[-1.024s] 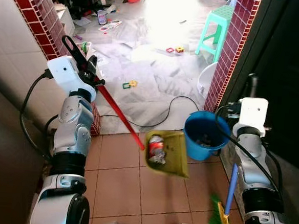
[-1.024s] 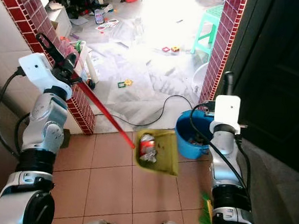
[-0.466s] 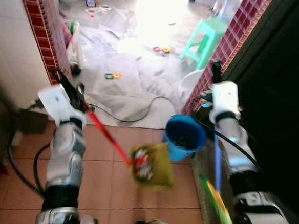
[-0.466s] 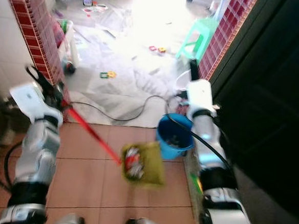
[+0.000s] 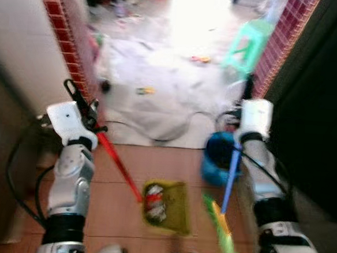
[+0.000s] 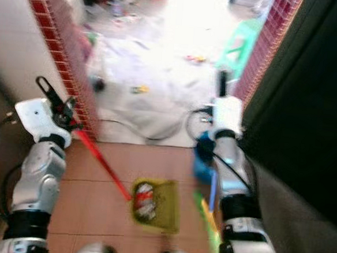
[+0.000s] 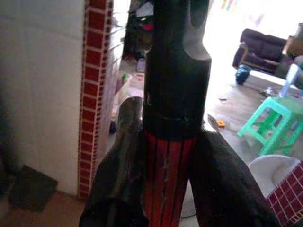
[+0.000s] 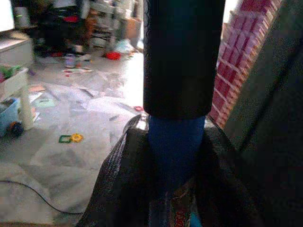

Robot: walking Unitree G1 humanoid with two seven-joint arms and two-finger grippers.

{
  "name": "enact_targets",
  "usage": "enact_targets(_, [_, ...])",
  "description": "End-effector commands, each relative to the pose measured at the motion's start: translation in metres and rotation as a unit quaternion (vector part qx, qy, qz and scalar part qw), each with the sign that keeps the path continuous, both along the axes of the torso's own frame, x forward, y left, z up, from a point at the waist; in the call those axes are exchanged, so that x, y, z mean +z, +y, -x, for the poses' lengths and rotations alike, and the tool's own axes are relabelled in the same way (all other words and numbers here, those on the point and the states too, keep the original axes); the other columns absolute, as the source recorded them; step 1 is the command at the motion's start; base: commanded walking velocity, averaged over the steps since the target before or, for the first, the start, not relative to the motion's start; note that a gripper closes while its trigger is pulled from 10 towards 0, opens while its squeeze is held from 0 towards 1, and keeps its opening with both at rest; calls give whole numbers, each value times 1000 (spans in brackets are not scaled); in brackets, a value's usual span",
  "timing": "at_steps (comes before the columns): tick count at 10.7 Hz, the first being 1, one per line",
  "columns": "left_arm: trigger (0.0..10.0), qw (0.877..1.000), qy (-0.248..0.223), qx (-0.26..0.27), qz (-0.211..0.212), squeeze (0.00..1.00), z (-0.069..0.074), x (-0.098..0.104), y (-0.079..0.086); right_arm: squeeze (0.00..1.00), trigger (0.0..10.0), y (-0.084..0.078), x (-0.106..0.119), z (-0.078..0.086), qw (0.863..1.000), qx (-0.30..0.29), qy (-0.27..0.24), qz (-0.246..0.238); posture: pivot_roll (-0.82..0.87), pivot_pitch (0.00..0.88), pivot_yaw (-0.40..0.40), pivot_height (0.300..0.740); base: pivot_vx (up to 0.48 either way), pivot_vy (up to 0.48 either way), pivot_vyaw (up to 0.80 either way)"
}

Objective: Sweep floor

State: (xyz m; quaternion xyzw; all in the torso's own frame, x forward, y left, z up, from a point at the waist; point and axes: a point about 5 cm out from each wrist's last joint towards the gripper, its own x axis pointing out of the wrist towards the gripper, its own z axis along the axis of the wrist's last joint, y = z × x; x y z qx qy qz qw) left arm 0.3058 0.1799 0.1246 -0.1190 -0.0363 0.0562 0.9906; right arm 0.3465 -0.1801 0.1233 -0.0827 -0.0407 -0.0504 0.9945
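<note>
From the head views the left hand [image 5: 87,114] pinches the red handle [image 5: 116,166] slanting down to the loaded dustpan [image 5: 164,204] short of the blue bucket [image 5: 217,160]; each wrist view shows fingers [image 7: 118,170] clamping a shaft, the right hand [image 8: 165,189] on the blue broom [image 5: 228,183].

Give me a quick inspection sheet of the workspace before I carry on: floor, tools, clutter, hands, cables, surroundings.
Surface: terracotta tiled floor.
Job's things: yellow-green dustpan on a red handle carrying a crushed can; green-bristled broom on a blue handle; blue plastic bucket.
Clutter: small toys on the pale floor beyond.
Grippers: left hand shut on dustpan handle; right hand shut on broom handle.
Cables: black cable across the doorway.
Surroundings: red brick pillars, green plastic stool.
</note>
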Motion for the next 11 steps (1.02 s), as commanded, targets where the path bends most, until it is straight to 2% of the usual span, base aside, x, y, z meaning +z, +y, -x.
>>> enact_targets(1, [10000,999,-31,-24,-9,0,-3,15,-6,0,10000,-4,6,-2,1000,-15,-15,-7,-96,0,26,740,0,0,0])
enact_targets(2, [10000,998,-9,-42,-37,0,8,-1,-8,0,10000,-6,9,2,999,-11,-32,-28,-104,0,38,740,0,0,0])
enact_targets(4, [10000,997,17,-57,-57,0,25,-18,-13,0,10000,-5,-3,11,999,5,-24,-28,-93,0,33,740,0,0,0])
enact_targets(5, [10000,996,28,-61,-55,0,30,-24,-14,0,10000,-4,-5,12,999,6,-21,-30,-88,0,32,740,0,0,0])
enact_targets(7, [10000,992,44,-91,-77,0,36,-33,-20,0,10000,1,-4,14,999,9,-31,-34,-87,0,54,740,0,0,0])
enact_targets(9, [10000,993,31,-89,-77,0,32,-26,-19,0,10000,-2,-5,16,999,5,-33,-32,-94,0,61,740,0,0,0])
enact_targets(11, [10000,997,-30,-63,-40,0,15,11,-13,0,10000,-6,-8,17,1000,5,-22,-21,-92,0,40,740,0,0,0])
